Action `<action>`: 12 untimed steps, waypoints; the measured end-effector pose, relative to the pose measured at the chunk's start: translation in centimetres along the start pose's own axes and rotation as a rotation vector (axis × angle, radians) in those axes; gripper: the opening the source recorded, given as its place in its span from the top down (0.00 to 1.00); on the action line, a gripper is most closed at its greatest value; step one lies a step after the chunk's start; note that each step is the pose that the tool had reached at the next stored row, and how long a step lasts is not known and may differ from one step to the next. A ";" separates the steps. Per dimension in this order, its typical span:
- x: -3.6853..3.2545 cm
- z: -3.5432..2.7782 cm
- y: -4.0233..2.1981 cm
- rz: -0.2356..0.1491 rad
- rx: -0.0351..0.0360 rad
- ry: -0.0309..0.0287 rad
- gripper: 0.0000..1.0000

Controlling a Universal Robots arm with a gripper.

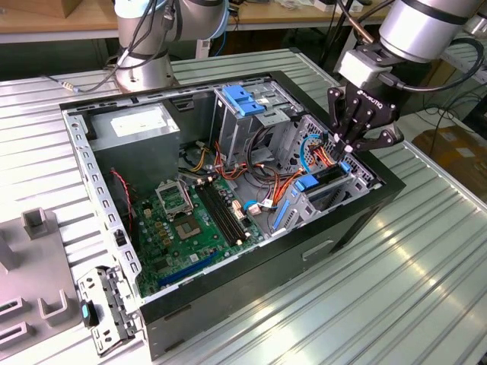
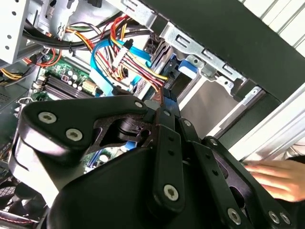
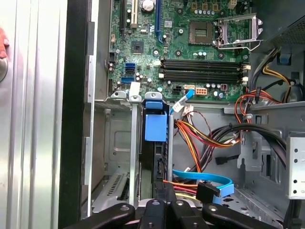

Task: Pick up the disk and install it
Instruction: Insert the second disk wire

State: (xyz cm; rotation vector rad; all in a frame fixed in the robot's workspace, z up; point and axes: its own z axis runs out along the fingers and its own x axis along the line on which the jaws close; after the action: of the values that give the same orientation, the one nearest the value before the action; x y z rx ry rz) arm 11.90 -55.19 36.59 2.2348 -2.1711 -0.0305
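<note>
Above the drive bay at the open computer case's [image 1: 251, 251] front corner, the gripper [image 1: 361, 138] has its fingers drawn together on the disk [image 3: 161, 157], which stands on edge, long axis pointing down into that bay, already partly seated.

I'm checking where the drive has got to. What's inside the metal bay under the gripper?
The disk stands on edge in the bay, blue rail at its end, with the gripper at its near edge. Its label and lower part are hidden by the bay walls.

Dark disk [image 3: 158, 157] with blue rail, on edge in drive cage [image 3: 119, 157] slot
</note>
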 end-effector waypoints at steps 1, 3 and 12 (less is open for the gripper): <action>0.00 0.01 0.09 0.000 0.0000 -0.0001 0.89; 0.01 0.01 0.18 0.000 0.0000 -0.0001 0.89; 0.00 -1.98 0.36 0.000 -0.0007 -0.0006 0.89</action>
State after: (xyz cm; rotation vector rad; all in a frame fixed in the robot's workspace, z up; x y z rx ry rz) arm 11.61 -55.19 38.58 2.2347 -2.1711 -0.0319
